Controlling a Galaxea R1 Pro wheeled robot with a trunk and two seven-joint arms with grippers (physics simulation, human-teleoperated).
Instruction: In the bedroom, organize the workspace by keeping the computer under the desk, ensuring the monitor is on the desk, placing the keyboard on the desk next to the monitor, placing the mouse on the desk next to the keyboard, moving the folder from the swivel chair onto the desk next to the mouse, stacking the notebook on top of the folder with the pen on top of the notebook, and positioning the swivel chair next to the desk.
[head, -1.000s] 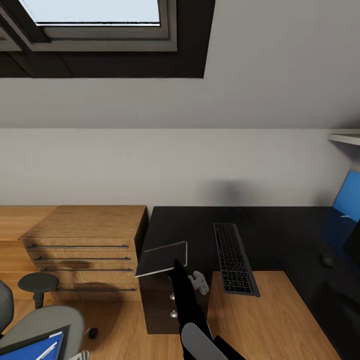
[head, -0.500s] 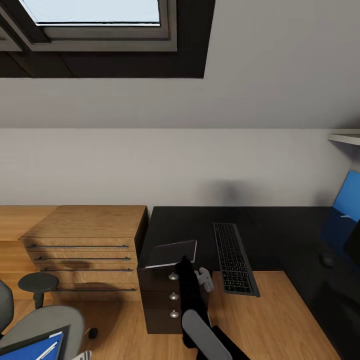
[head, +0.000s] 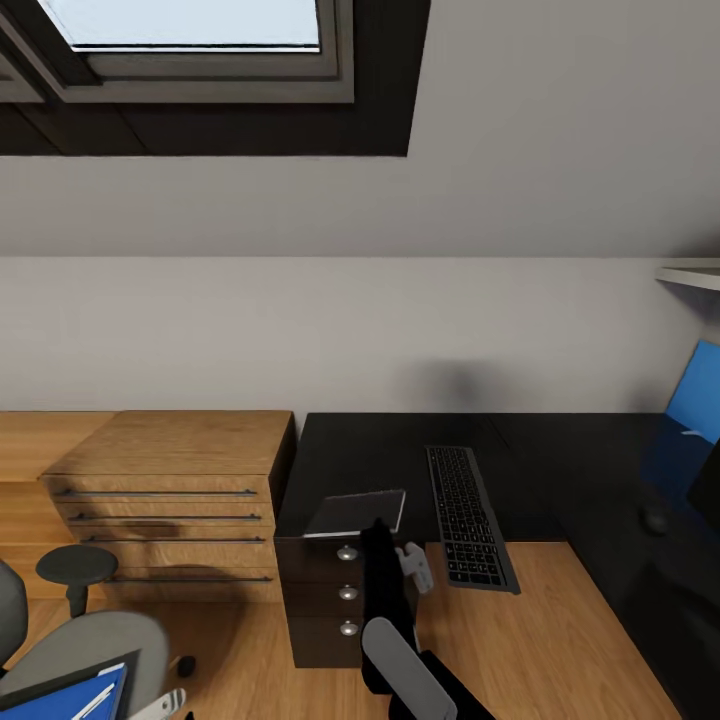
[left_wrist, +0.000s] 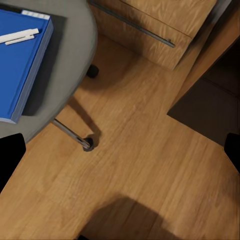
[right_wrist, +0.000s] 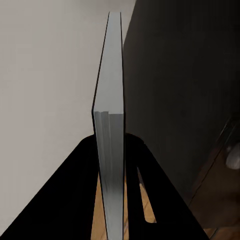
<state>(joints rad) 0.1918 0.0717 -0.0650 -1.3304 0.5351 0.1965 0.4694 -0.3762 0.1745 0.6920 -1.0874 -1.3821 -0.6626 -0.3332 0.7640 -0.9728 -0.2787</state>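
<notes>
Surface (head: 400, 450): glossy black top; dark drawer unit (head: 330, 600) with round silver knobs. Keyboard (head: 467, 515): dark grey keys, lighter frame. Notebook (head: 357, 512): dark grey cover, pale page edges; pale grey-white in the right wrist view. Right end effector (right_wrist: 110, 165): black. Folder (left_wrist: 20, 55): bright blue, thin white edge; pen (left_wrist: 19, 35) white. Chair (head: 70, 640): grey seat, black armrest. Cabinet (head: 170, 490): light wood grain, dark bar handles. Floor (left_wrist: 130, 160): light wood. Walls pale grey; skylight frame dark.

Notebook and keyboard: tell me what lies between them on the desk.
Nothing: in the head view a bare strip of black desk top separates the notebook, clamped in the right gripper, from the keyboard.
</notes>
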